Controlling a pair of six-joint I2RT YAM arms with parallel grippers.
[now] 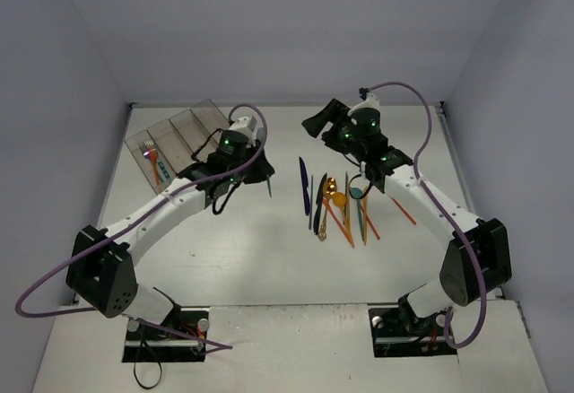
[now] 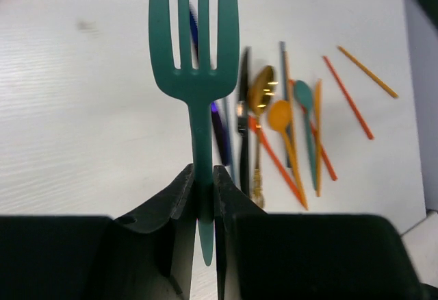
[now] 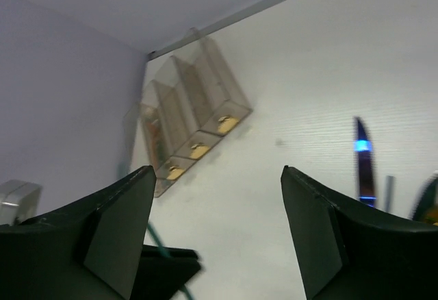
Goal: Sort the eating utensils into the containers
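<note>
My left gripper (image 1: 260, 170) is shut on the handle of a teal fork (image 2: 196, 74), tines pointing away from me, held over the table between the containers and the utensil pile; the fork also shows in the top view (image 1: 269, 186). The containers (image 1: 175, 139), four joined smoky bins, stand at the back left and show in the right wrist view (image 3: 195, 105). An orange fork (image 1: 152, 160) lies in the leftmost bin. The remaining utensils (image 1: 336, 205) lie in a loose pile at mid-table, among them a gold spoon (image 2: 261, 88), an orange spoon (image 2: 279, 116) and a black knife (image 2: 244, 118). My right gripper (image 1: 316, 124) is open and empty, raised behind the pile.
Two loose orange sticks (image 2: 348, 98) lie right of the pile. An iridescent knife (image 3: 364, 163) shows at the right of the right wrist view. Grey walls close the table at the back and both sides.
</note>
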